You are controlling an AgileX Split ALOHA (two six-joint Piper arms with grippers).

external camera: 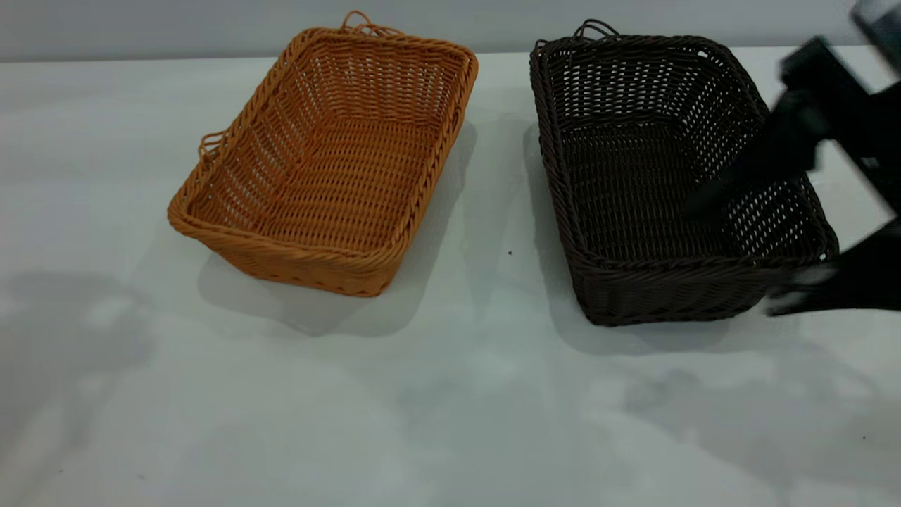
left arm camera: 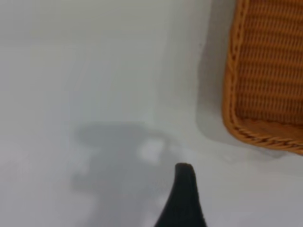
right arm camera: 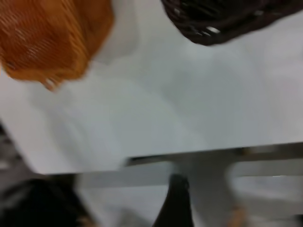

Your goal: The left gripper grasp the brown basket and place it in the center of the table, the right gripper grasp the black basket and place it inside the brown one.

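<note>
The brown basket [external camera: 331, 162] stands on the table [external camera: 450, 394] left of centre. The black basket [external camera: 662, 176] stands to its right, apart from it. My right gripper [external camera: 739, 257] is blurred and open at the black basket's front right corner, with one finger [external camera: 711, 197] over the inside and the other [external camera: 795, 299] outside the rim. My left gripper [left arm camera: 236, 194] is out of the exterior view. In the left wrist view only one of its fingers [left arm camera: 183, 194] shows, over bare table, beside a corner of the brown basket [left arm camera: 265, 71]. Nothing is held.
The right wrist view is blurred; it shows the brown basket [right arm camera: 47, 38], the black basket [right arm camera: 222, 19], one finger [right arm camera: 175, 203] and a table edge [right arm camera: 189, 156]. A wall runs behind the table [external camera: 450, 28]. Bare tabletop lies in front of both baskets.
</note>
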